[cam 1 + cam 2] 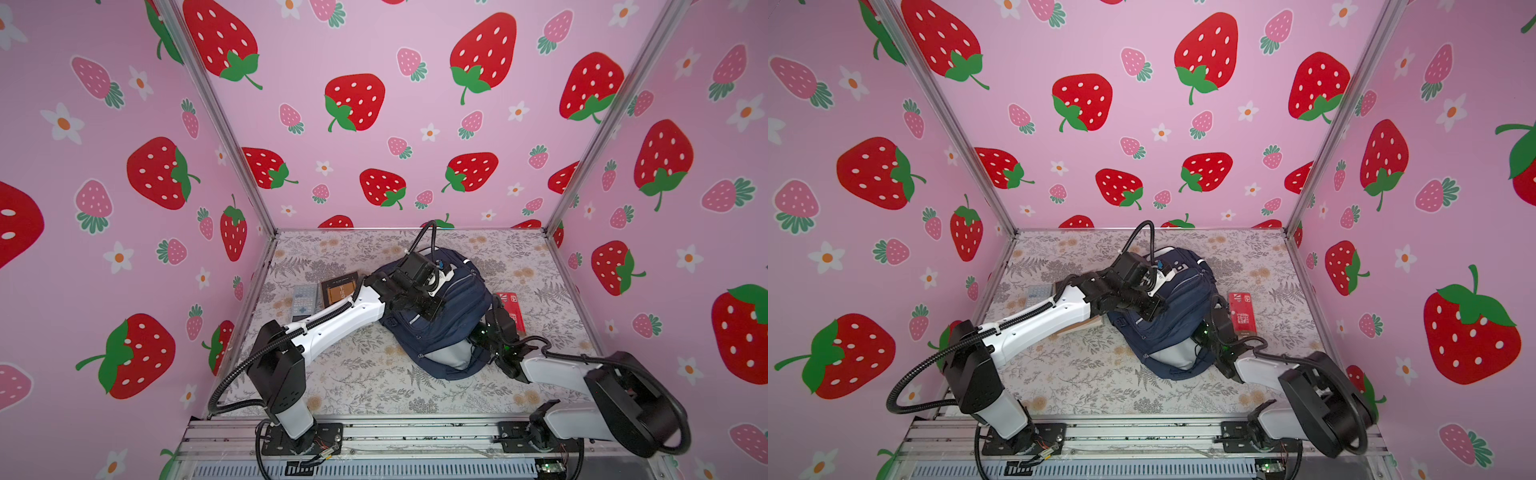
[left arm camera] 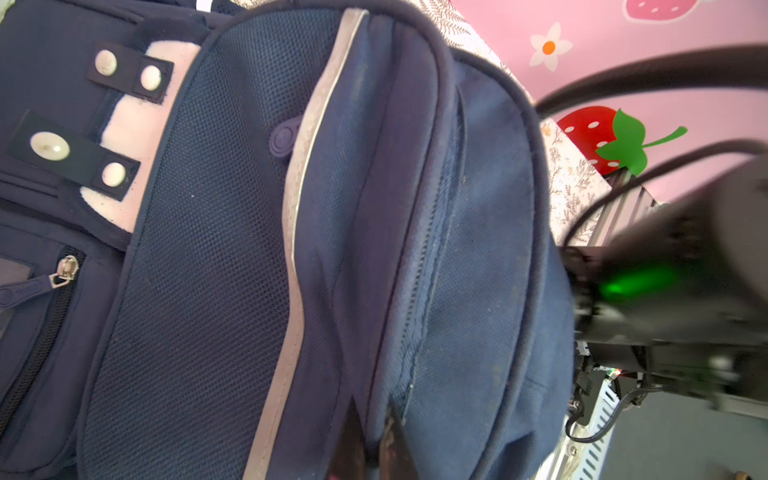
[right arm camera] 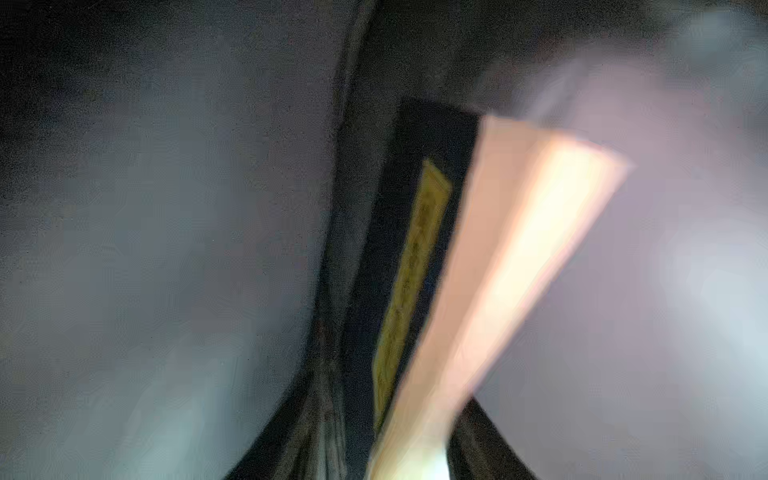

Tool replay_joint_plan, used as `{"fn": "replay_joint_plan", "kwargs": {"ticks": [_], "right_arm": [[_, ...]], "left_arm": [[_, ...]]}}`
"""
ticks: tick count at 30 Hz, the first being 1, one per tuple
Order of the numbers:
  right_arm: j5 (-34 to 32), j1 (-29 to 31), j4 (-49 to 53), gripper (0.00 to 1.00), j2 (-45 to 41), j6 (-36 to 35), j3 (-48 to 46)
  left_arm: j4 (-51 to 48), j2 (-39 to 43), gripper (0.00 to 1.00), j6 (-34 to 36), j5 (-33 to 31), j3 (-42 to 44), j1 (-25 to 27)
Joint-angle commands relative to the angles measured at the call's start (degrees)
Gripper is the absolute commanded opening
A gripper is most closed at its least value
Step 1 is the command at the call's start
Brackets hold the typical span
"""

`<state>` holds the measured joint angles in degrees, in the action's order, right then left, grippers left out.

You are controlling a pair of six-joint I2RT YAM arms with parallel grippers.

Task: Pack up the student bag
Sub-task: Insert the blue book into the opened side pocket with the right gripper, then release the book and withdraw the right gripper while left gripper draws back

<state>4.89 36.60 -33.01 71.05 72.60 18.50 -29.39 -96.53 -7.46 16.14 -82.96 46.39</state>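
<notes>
Now my left hand pinches the student bag, which lies lengthwise with its white patch toward the counter's far edge; right hand: cannot tell.

The right tool has its tips lost inside the bag, and its wrist view is so blurred that the book just ahead of it may be gripped or free, while the left tool shows only two finger ends, cut off at the picture's edge.
</notes>
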Motion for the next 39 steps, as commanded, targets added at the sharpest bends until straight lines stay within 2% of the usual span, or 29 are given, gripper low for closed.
{"fn": "replay_joint_plan", "kwargs": {"ticks": [1,5,10,12,15,16,19,20,22,24,28,29,31,36,37,39], "right_arm": [[-5.01,-1.09,20.74,0.57,-12.25,-4.22,-0.48],[-7.39,-2.31,41.05,0.58,-26.05,-9.16,-0.40],[-11.38,-2.85,59.55,0.57,-38.58,-12.27,1.65],[-13.10,-2.86,64.34,0.56,-42.30,-13.49,3.99],[-12.87,-2.85,65.23,0.55,-44.13,-16.72,8.32],[-12.26,-2.92,64.61,0.55,-43.67,-18.13,10.16],[-7.10,-2.85,60.58,0.55,-39.30,-23.43,14.88],[-4.84,-2.74,59.19,0.54,-37.58,-25.07,16.60],[-0.37,-2.61,55.92,0.54,-33.87,-27.26,18.72],[2.99,-2.13,52.53,0.54,-30.82,-28.84,20.36],[6.53,0.02,47.11,0.54,-24.79,-30.70,23.50],[6.69,0.98,46.18,0.54,-23.26,-30.93,24.13],[6.18,3.14,44.34,0.54,-20.83,-30.98,24.73],[4.39,9.30,39.92,0.53,-14.86,-30.33,24.26],[4.28,10.30,39.33,0.53,-14.01,-30.20,24.04],[3.92,11.88,38.20,0.53,-12.55,-29.69,23.32]], "left_arm": [[2.41,-0.55,0.00,1.75,0.54,-0.63,0.19],[1.61,-1.51,0.00,2.19,-1.14,-0.71,0.19],[-0.72,-2.76,0.00,2.87,-3.59,-1.80,0.59],[-2.24,-3.09,0.00,3.30,-4.94,-2.20,1.22],[-3.05,-2.90,0.00,1.78,-4.10,-1.61,1.44],[-2.91,-2.73,0.06,0.85,-4.25,-1.23,1.39],[-1.36,-0.92,0.47,-2.52,-5.20,0.67,1.20],[-0.68,0.27,0.55,-3.93,-5.49,1.55,1.03],[1.24,3.20,0.64,-6.75,-6.15,3.76,0.50],[3.16,7.41,0.67,-9.87,-7.78,6.65,-0.36],[1.87,16.79,0.73,-17.98,-23.87,13.43,-2.71],[0.53,19.33,0.74,-20.58,-26.99,15.65,-4.30],[-1.50,24.12,0.76,-26.08,-27.15,20.66,-9.89],[4.30,37.09,0.80,-37.08,-9.10,39.64,-32.70],[6.63,38.96,0.81,-38.90,-3.43,43.08,-37.82],[12.51,41.67,0.84,-42.62,3.73,49.36,-45.91]]}}
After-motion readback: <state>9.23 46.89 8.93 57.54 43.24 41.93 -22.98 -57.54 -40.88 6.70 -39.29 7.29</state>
